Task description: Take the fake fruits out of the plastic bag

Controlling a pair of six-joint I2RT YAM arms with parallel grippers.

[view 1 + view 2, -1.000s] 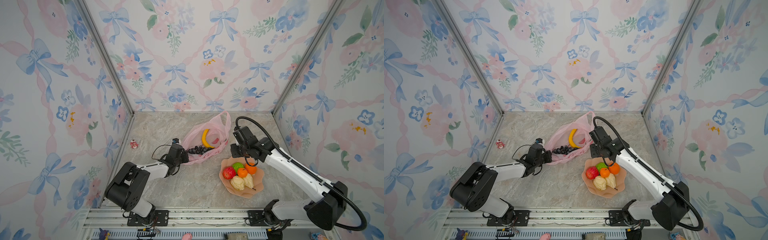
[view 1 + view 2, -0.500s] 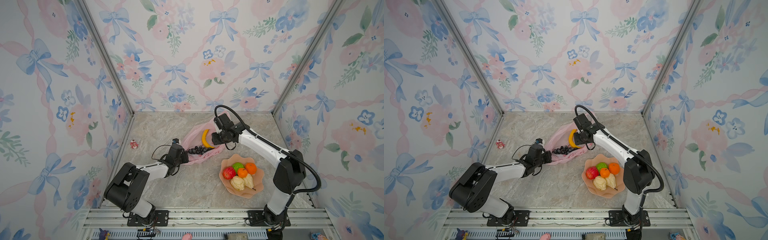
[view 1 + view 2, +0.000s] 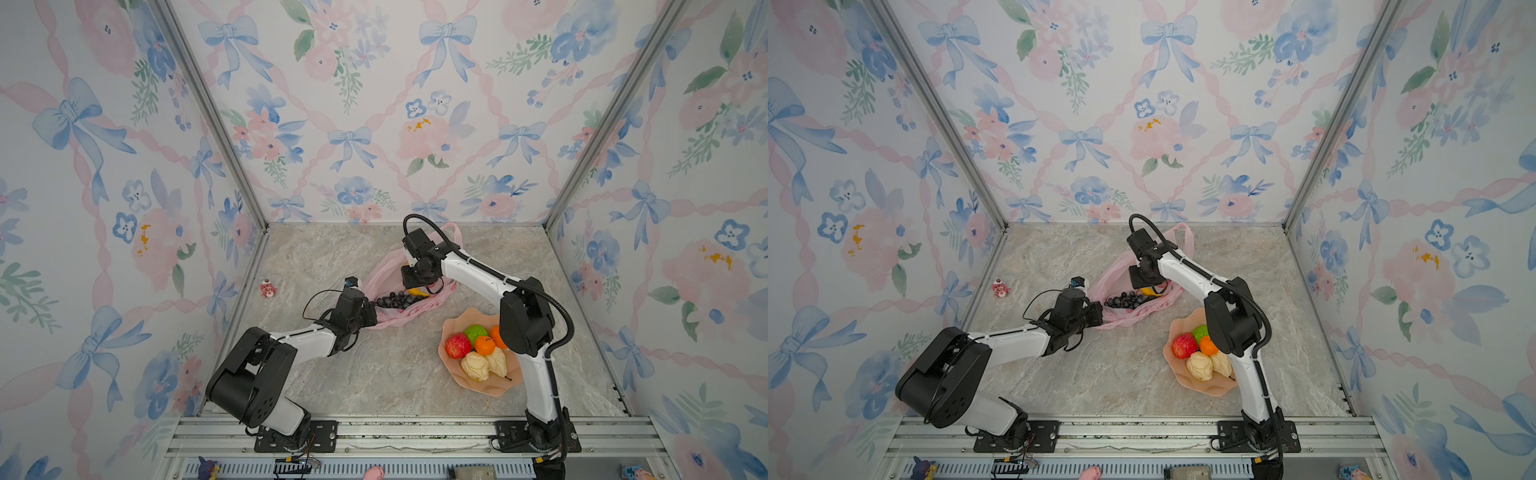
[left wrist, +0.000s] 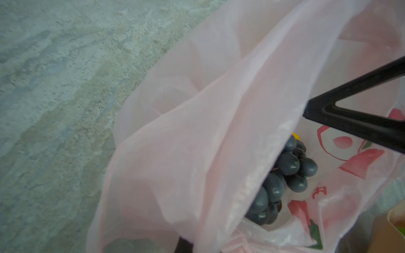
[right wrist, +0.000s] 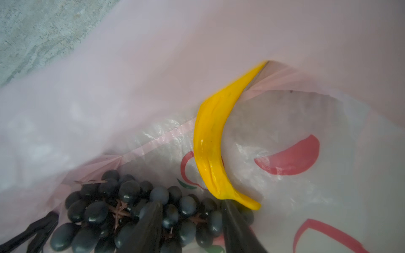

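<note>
Pinches the near rim of the bag (image 3: 384,270) tight in the left gripper (image 3: 372,313), mouth propped up. Reaches the right gripper (image 5: 192,227) inside, jaws apart, astride the grapes (image 5: 98,210) (one finger just beside the lower tip of the banana (image 5: 210,140)). In the bag, on its printed film: grapes and banana, side by side. Out on the plate (image 3: 482,388) nearby: red fruit (image 3: 457,345), green fruit (image 3: 476,332), two oranges (image 3: 485,345), two pears (image 3: 476,365).

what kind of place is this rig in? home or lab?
Likely a staged robot-data booth, not a home: wallpapered panels between aluminium posts, two arms bolted to a front rail, toy fruit on a plate and in a bag.
</note>
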